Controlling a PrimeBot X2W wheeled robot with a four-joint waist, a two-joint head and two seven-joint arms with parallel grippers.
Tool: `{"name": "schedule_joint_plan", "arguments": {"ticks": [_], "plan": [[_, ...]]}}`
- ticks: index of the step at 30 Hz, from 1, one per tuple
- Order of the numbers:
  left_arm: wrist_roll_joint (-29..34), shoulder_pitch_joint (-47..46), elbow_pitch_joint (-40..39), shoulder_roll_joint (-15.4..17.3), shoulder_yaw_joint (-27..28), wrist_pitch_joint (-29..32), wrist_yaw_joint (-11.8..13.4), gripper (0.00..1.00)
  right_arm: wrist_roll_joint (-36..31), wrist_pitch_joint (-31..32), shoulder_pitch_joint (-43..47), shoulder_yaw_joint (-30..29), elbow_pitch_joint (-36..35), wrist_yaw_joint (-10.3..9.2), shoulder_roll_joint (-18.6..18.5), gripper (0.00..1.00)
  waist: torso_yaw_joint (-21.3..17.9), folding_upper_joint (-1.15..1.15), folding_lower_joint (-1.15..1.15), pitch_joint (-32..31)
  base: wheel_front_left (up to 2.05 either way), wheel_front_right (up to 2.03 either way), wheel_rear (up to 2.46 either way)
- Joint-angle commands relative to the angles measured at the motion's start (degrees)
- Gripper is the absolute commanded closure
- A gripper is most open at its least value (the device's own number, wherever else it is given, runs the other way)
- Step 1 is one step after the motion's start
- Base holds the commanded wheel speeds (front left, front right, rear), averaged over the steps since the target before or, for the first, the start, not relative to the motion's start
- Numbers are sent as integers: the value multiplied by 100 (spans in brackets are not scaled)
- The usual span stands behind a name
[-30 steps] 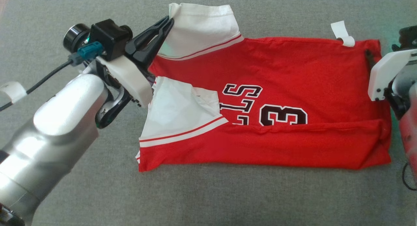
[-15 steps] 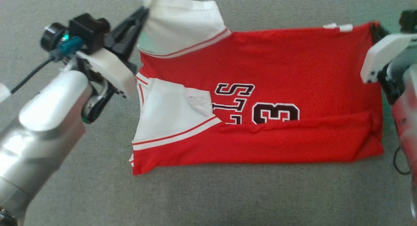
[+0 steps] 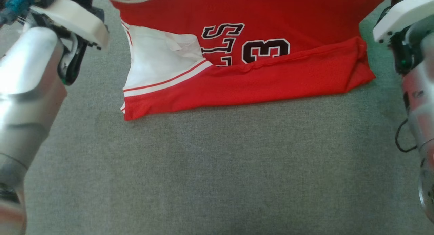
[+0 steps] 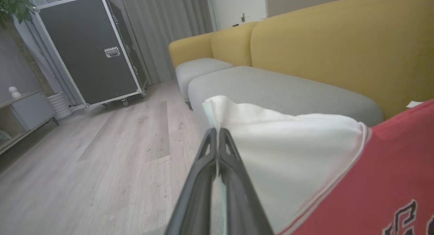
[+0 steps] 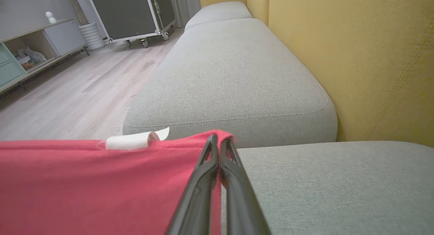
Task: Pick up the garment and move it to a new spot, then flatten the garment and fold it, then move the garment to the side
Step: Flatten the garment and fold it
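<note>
Left gripper (image 4: 217,130): you have the two dark fingers pressed together, with a sliver of white cloth pinched between the tips. That cloth is the edge of a white sleeve on the red sports jersey with white sleeves and black-and-white lettering (image 3: 278,82). Right gripper (image 5: 218,137): fingers likewise closed to a slit, tips biting the red corner of the jersey's hem, just beside a small rolled white label (image 5: 130,140) on that edge. In the head view the jersey stretches between your two arms, pale left forearm (image 3: 27,79) at the left edge, right forearm (image 3: 418,102) at the right edge; its upper part runs off the top of the view. The near edge lies on the grey woven seat cushion (image 3: 217,167), with a long red strip folded up over the front and cutting across the lower part of the numeral 3. The second white sleeve, trimmed in red stripes, lies flat on the left half. From the wrist views you see the mustard-yellow sofa back (image 4: 339,48) behind the cushion, a pale wood-plank floor (image 4: 101,160), and a black flight case with metal edging on castors (image 4: 91,48) near grey curtains (image 4: 162,28).
</note>
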Motion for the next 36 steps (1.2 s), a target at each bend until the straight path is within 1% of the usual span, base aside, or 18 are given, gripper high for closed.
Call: {"name": "schedule_joint_plan", "arguments": {"ticks": [1, 5, 10, 15, 16, 20, 24, 25, 30, 32, 36], "plan": [[56, -266, 59, 209, 211, -86, -49, 100, 63, -58, -120, 104, -101, -4, 58, 100, -1, 0, -1, -25, 0, 0, 0], [103, -168, 320, 118, 115, -125, -245, 100, 206, -64, -8, 253, 39, -4, 20, 100, 14, 0, -1, -144, 0, 0, 0], [8, 187, 439, 132, -71, -57, -465, 100, 487, 106, 250, 544, 131, -4, -57, 100, 69, 0, -1, -382, 0, 0, 0], [-265, 695, 151, 279, -381, 383, -591, 100, 863, 533, 644, 1040, 65, -4, -208, 100, 141, 0, -1, -630, 0, 0, 0], [-387, 903, -97, 401, -557, 633, -606, 100, 1001, 770, 804, 1279, 18, -4, -321, 100, 163, 0, -1, -700, 0, 0, 0], [-713, 1255, -769, 746, -912, 1113, -612, 100, 1254, 1215, 1080, 1761, -129, -4, -587, 100, 190, 0, -1, -802, 0, 0, 0], [-948, 1483, -1224, 1049, -1118, 1487, -614, 100, 1500, 1621, 1303, 2230, -310, -4, -839, 100, 192, 0, -1, -869, 0, 0, 0], [-948, 1483, -1224, 1049, -1118, 1487, -614, 100, 1500, 1621, 1303, 2230, -310, -4, -839, 100, 192, 0, -1, -869, 0, 0, 0], [-1171, 1648, -1525, 1249, -1292, 2016, -614, 100, 1788, 2029, 1473, 2829, -656, -4, -1143, 100, 179, 0, -1, -883, 0, 0, 0], [-1151, 1643, -1609, 1286, -1321, 2079, -587, 100, 1921, 2153, 1505, 3020, -786, -4, -1256, 100, 170, 0, -1, -872, 0, 0, 0], [-1138, 1659, -1677, 1254, -1332, 2094, -473, 100, 2199, 2311, 1528, 3269, -962, -4, -1384, 100, 147, 0, -1, -850, 0, 0, 0]]}}
